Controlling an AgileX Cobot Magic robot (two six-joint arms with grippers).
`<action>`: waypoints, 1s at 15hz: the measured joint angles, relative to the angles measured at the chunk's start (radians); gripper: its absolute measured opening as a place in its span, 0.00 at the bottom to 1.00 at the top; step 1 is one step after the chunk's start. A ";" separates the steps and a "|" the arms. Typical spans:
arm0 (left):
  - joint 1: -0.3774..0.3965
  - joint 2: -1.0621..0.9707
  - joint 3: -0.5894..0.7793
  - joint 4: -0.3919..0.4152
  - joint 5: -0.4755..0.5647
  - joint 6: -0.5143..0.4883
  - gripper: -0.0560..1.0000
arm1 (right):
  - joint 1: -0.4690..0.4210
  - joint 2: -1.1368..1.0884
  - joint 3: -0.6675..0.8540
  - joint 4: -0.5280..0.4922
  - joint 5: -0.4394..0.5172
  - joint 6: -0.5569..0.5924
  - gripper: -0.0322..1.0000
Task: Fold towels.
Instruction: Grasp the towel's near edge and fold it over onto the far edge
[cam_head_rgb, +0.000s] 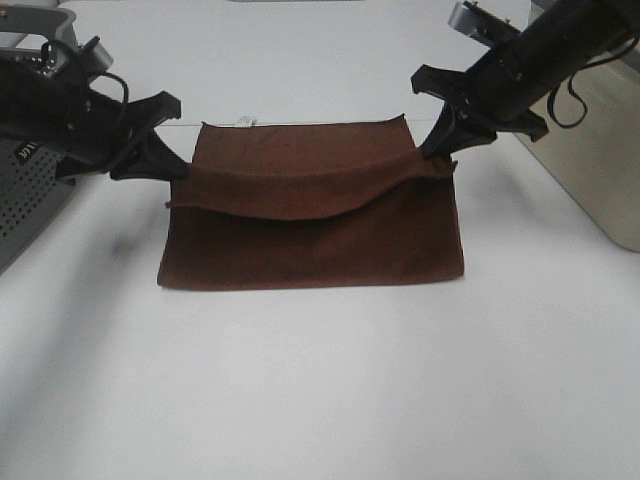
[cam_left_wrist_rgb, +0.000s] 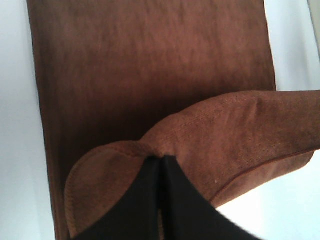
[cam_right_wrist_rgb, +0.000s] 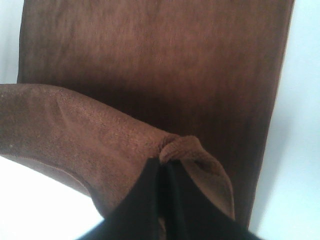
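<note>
A dark reddish-brown terry towel (cam_head_rgb: 310, 235) lies on the white table, partly folded, with a small white tag (cam_head_rgb: 243, 121) on its far edge. My left gripper (cam_head_rgb: 178, 172) is shut on the towel's left corner and my right gripper (cam_head_rgb: 440, 160) is shut on its right corner. Between them they hold one long edge lifted above the lower layer, and it sags in the middle. The left wrist view shows the fingers (cam_left_wrist_rgb: 160, 160) pinching the folded-over corner of the towel (cam_left_wrist_rgb: 150, 75). The right wrist view shows the same at the right corner (cam_right_wrist_rgb: 162, 162), with the towel (cam_right_wrist_rgb: 155, 65) spread beyond it.
A grey perforated box (cam_head_rgb: 25, 190) stands at the left edge of the table (cam_head_rgb: 320, 400). A beige-grey unit (cam_head_rgb: 600, 150) stands at the right, behind the right arm. White table surface stretches in front of the towel.
</note>
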 joint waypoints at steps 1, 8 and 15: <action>0.000 0.042 -0.082 0.001 -0.009 -0.013 0.05 | 0.000 0.055 -0.104 -0.024 0.015 0.016 0.03; 0.000 0.407 -0.607 0.004 -0.123 -0.017 0.05 | 0.000 0.459 -0.737 -0.106 0.002 0.036 0.03; 0.000 0.657 -0.903 0.010 -0.205 -0.017 0.10 | 0.000 0.652 -0.905 -0.172 -0.145 0.019 0.05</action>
